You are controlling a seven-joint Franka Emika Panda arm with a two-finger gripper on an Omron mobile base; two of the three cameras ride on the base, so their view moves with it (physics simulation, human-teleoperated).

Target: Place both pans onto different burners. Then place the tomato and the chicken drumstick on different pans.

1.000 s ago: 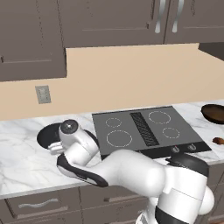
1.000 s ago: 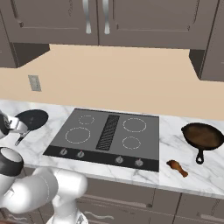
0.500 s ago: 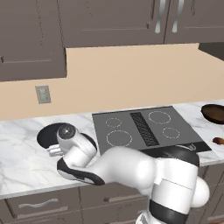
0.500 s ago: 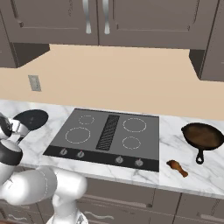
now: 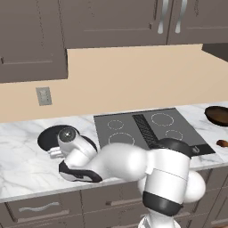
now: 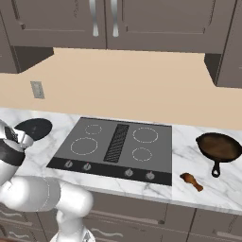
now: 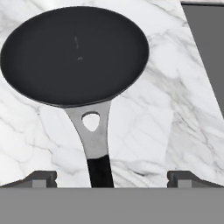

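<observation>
The flat black skillet [image 7: 74, 54] lies on the marble counter left of the cooktop, its silver-and-black handle [image 7: 94, 140] pointing toward my hand. My gripper [image 7: 113, 179] is open and hovers above the handle's black end, one fingertip on either side and well apart from it. From the base, the skillet [image 5: 50, 136] [image 6: 35, 127] is partly covered by my arm. The brown pan [image 6: 218, 146] [image 5: 218, 115] sits on the counter right of the cooktop, with the chicken drumstick [image 6: 191, 181] [image 5: 221, 143] in front of it. White-ringed burners [image 6: 84, 145] [image 6: 145, 134] are bare. The tomato is out of view.
The dark glass cooktop [image 6: 156, 160] has a black central grille [image 6: 116, 142] and a row of knobs along its front. Its edge [image 7: 210, 43] shows right of the skillet. A wall outlet [image 5: 43, 95] sits above the counter, under the cabinets.
My arm has swung further left over the counter, bringing the hand down near the skillet's handle. The gripper stays open. The pans and drumstick have not moved.
</observation>
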